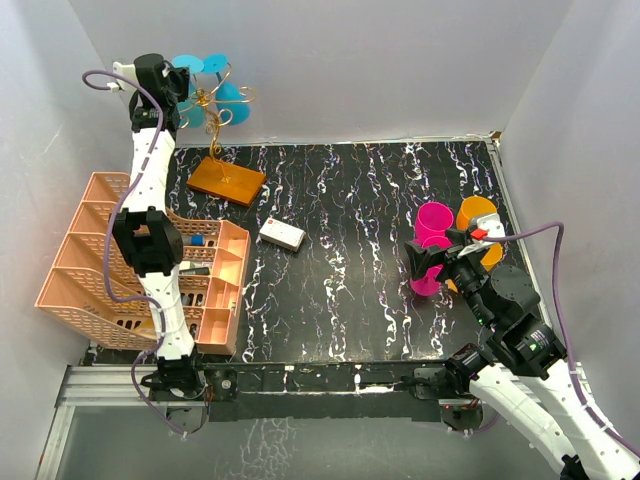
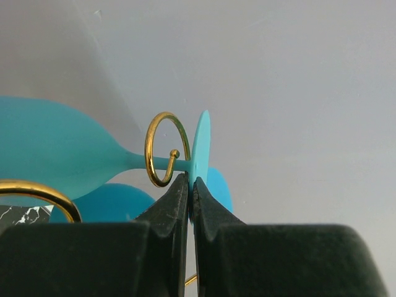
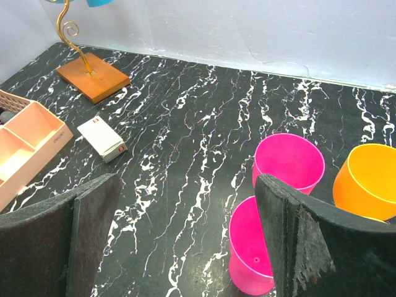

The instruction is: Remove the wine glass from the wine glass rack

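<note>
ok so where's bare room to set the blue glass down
Bare: the middle, between the white box and the pink cups; also the far strip right of the rack base. Crowded: basket side, orange cup corner.

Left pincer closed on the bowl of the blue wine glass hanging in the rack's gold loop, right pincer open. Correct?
No. The left wrist view shows the left pincer closed on the flat foot of the blue wine glass, not its bowl. The glass does hang in the rack's gold loop, and the right pincer is open.
</note>
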Controlling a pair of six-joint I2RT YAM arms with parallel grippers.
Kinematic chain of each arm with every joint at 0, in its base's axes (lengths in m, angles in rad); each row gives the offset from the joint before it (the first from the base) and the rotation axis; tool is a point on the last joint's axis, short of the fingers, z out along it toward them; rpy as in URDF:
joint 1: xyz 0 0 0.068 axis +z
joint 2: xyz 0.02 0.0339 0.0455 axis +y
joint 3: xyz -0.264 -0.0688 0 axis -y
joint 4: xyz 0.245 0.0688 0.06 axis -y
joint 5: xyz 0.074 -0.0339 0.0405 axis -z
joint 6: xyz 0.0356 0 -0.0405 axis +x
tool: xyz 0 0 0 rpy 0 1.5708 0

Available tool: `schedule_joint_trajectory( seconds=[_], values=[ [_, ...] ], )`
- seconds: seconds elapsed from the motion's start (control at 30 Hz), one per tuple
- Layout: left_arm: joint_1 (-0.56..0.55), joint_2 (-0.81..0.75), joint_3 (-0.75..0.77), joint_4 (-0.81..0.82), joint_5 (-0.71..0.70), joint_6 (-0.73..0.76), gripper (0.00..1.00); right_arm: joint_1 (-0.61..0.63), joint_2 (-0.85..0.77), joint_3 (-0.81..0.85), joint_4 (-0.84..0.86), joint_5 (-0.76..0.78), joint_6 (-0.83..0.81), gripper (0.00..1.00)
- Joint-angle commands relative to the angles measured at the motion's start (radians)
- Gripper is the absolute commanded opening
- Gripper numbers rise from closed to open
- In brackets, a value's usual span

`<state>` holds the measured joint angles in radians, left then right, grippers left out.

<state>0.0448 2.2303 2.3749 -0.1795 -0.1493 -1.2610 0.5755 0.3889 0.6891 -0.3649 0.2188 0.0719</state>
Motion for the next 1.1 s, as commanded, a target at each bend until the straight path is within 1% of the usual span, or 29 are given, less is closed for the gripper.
schedule_joint_trajectory(
  seconds=[0.0, 0.43, 0.63, 1.07],
  values=[
    [0.000, -0.136, -0.024, 0.020, 0.010, 0.009, 0.00, 0.006, -0.003, -0.002, 0.058, 0.009, -0.014, 0.99],
    [0.011, -0.212, -0.112, 0.033, 0.021, 0.009, 0.00, 0.009, -0.009, 0.000, 0.055, 0.007, -0.013, 0.99],
    [0.020, -0.263, -0.184, 0.047, 0.021, 0.011, 0.00, 0.009, -0.007, 0.000, 0.055, 0.004, -0.011, 0.99],
    [0.075, -0.330, -0.263, 0.067, 0.047, 0.026, 0.00, 0.008, -0.001, 0.001, 0.055, -0.002, -0.007, 0.99]
  ],
)
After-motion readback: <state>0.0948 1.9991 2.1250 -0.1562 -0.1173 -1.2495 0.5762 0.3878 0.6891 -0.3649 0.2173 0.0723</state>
